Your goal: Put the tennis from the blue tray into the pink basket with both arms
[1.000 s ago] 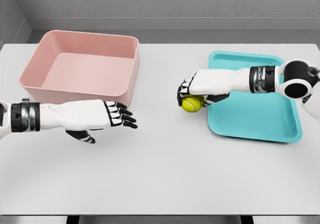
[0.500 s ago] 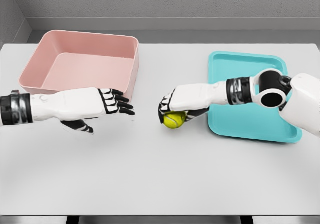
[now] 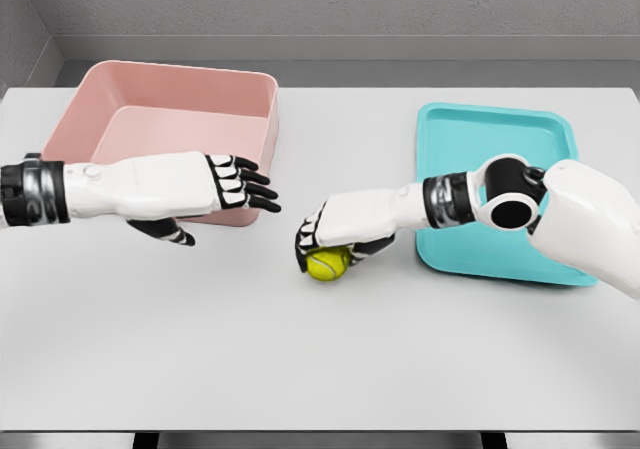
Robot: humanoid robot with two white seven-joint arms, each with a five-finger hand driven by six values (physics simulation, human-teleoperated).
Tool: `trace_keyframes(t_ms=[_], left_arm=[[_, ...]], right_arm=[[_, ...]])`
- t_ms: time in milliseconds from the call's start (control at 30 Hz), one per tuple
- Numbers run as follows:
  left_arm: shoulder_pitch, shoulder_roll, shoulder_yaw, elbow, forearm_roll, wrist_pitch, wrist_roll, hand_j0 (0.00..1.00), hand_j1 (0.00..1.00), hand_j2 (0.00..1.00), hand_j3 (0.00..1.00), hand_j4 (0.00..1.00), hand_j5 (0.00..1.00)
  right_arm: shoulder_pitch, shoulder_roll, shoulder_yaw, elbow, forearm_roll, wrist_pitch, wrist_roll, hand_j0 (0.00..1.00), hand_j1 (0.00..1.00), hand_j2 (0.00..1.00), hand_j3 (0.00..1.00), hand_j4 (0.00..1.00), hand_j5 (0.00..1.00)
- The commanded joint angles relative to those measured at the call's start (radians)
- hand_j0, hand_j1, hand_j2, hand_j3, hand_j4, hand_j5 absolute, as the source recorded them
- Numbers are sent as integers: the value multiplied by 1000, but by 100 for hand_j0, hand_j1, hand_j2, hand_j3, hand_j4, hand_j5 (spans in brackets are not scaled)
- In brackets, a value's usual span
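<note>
The right hand (image 3: 335,231) has its fingers curled over the tennis ball (image 3: 327,263), holding it at the middle of the table (image 3: 320,359), clear of the blue tray (image 3: 500,254) by the right edge. The left hand (image 3: 215,184) waits with fingers spread, holding nothing, just in front of the pink basket (image 3: 170,79) at the far left corner. This looks like the handover step: next, the ball must pass into the left palm.

Simulated lab: bare white table (image 3: 320,369), grey walls (image 3: 350,4).

Bright, even overhead light; soft faint shadows under arms (simulator render), sharp throughout, no glare
</note>
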Motion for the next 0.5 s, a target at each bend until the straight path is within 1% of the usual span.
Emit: trace_keyframes(t_ms=[0,33,100,133,167,233,267,333,433,467], left_arm=[[0,-5,-4,0,3,2,-10,100,100,100,100,100,100],[0,-5,-4,0,0,2,-29,100,100,100,100,100,100],[11,-4,-4,0,0,2,-122,100,100,100,100,100,100],[12,-1,-6,0,-2,2,-138,100,100,100,100,100,100],[14,1,-27,0,-3,2,-146,100,100,100,100,100,100],[17,3,-27,0,-3,2,-146,100,100,100,100,100,100],[17,9,-27,0,-5,2,-146,100,100,100,100,100,100],[17,12,-26,0,-5,2,-146,100,100,100,100,100,100],[20,13,-23,0,-6,2,-146,100,100,100,100,100,100],[18,12,-23,0,-6,2,-146,100,100,100,100,100,100]], right_arm=[[0,7,3,3,-6,3,-1,51,51,51,51,51,51],[0,20,5,12,-6,3,1,51,51,51,51,51,51],[0,32,16,27,-5,3,1,51,51,51,51,51,51],[0,38,17,37,-5,3,1,51,51,51,51,51,51],[0,39,19,38,-5,3,1,51,51,51,51,51,51],[0,40,19,40,-5,3,1,52,52,52,52,52,52],[0,40,19,40,-5,3,2,54,54,54,54,54,54],[0,40,19,40,-5,3,15,63,63,63,63,63,63],[0,40,19,40,-5,24,15,100,100,100,100,100,100],[0,40,19,40,-5,24,15,100,100,100,100,100,100]])
